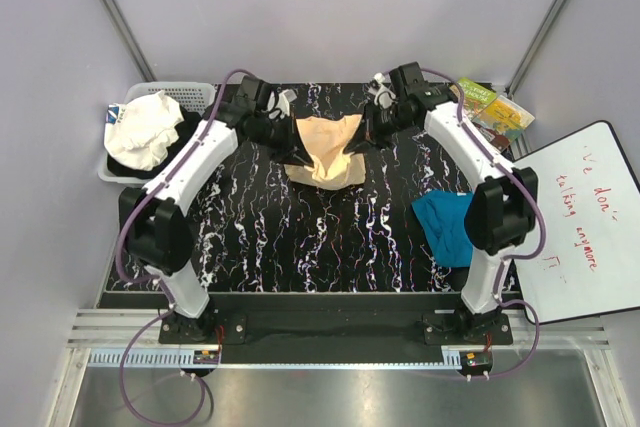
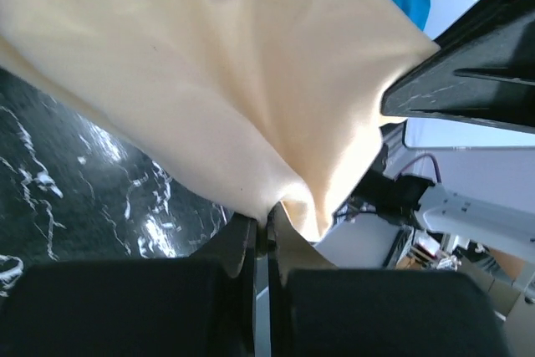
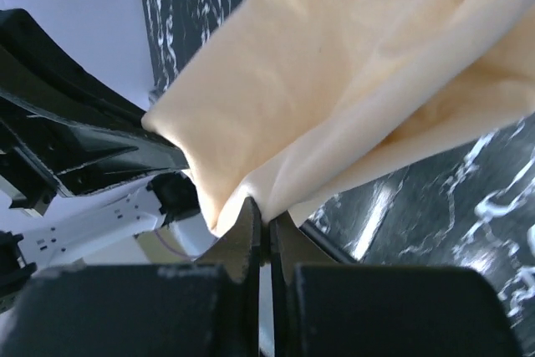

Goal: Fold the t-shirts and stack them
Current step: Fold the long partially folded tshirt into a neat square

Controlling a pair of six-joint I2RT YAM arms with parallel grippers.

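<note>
- While left gripper and right gripper each pinch a corner, peach shirt hangs between — top edge running 9 to 3.
- Teal shirt — 4 o'clock, nearer right gripper.

Bright, even light; both wrist views blur up close.
</note>
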